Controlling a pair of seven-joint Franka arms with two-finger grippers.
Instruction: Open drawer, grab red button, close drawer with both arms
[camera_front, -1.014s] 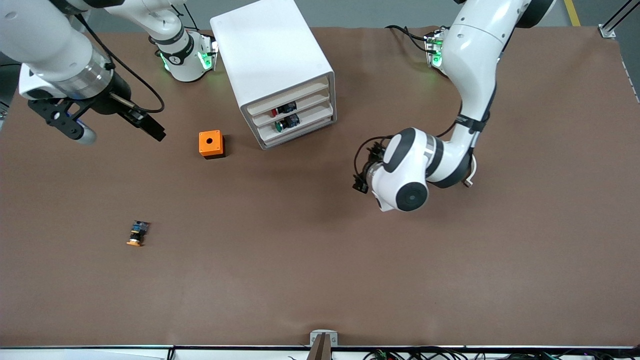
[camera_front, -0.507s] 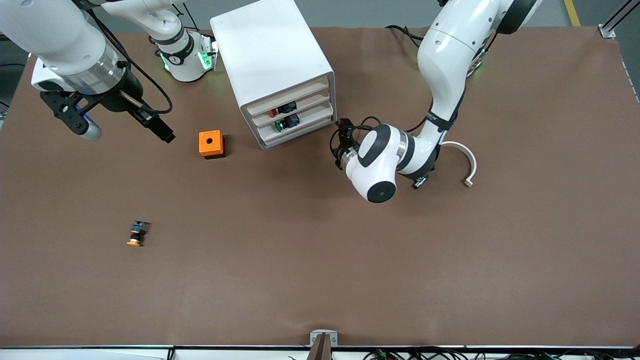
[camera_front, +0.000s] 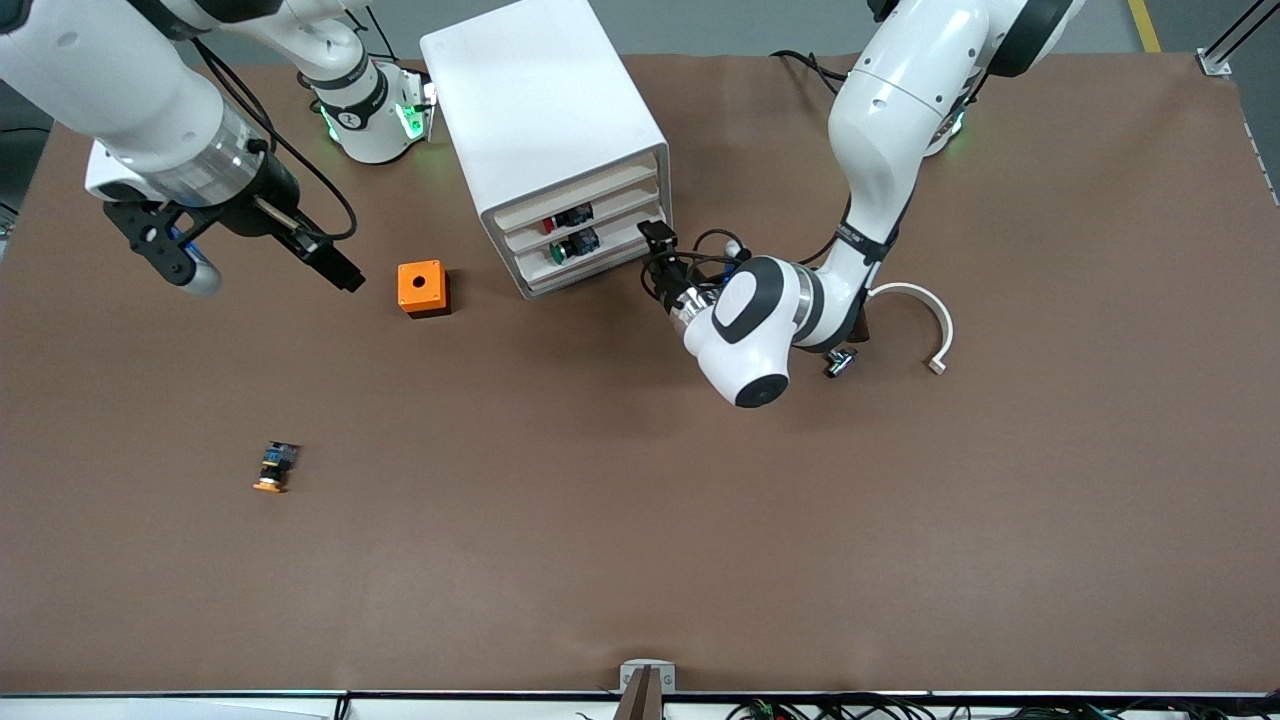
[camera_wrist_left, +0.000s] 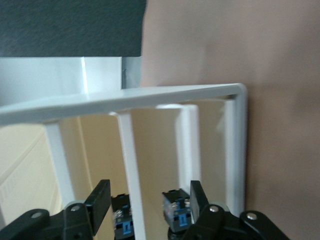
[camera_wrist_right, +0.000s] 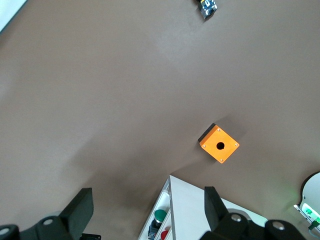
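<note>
Left gripper (camera_front: 657, 238) now reaches the closed drawer (camera_front: 600, 262), jaws open, empty; right gripper (camera_front: 255, 235) waits open; button (camera_front: 567, 217) ungrabbed

Robotics lab — two white arms (camera_front: 880, 120) bolted along one edge of a brown-covered counter (camera_front: 1050, 500), green status lights at their bases, loose cabling at the counter edge, grey shop floor with a yellow line — no household furnishings.
</note>
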